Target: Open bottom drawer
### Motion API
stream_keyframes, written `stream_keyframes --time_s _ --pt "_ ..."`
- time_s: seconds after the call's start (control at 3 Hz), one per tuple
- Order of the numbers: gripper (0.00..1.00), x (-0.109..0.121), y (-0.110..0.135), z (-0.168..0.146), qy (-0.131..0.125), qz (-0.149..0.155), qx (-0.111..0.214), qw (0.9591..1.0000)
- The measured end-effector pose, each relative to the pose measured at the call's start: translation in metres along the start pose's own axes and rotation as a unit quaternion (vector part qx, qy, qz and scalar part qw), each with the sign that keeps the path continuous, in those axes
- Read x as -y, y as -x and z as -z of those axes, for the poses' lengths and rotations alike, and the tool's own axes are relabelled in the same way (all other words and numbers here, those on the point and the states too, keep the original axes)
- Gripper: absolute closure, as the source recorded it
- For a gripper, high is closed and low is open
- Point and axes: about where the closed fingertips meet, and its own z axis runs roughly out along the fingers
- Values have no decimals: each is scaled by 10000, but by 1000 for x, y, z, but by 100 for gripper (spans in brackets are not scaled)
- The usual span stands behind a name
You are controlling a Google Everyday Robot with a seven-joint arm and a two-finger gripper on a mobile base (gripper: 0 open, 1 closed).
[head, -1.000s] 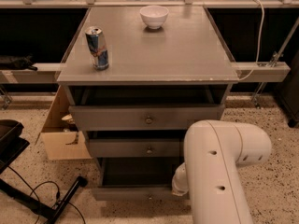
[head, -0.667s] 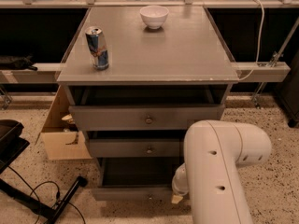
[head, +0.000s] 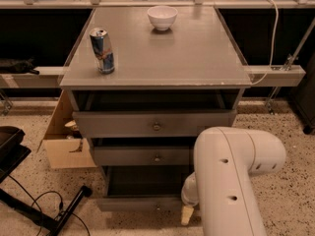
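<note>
Grey bottom drawer (head: 127, 203) lies just left of the gripper (head: 186, 213), its knob (head: 157, 208) nearest; whether the gripper is open cannot be told.

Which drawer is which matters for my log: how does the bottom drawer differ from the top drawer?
The top drawer front looks tallest and widest; the bottom drawer front looks slimmest. The top drawer shows almost whole; the bottom drawer's right end is hidden by the arm, whose gripper sits low at that end. Both are grey with a small round centre knob.
</note>
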Motion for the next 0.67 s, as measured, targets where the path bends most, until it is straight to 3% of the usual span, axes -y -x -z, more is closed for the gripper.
stream_keyframes --time_s 0.33,0.67 --pt "18 -30 -8 -13 359 -162 -112 9992" --pt "42 -71 -9 -25 888 -294 -149 9955"
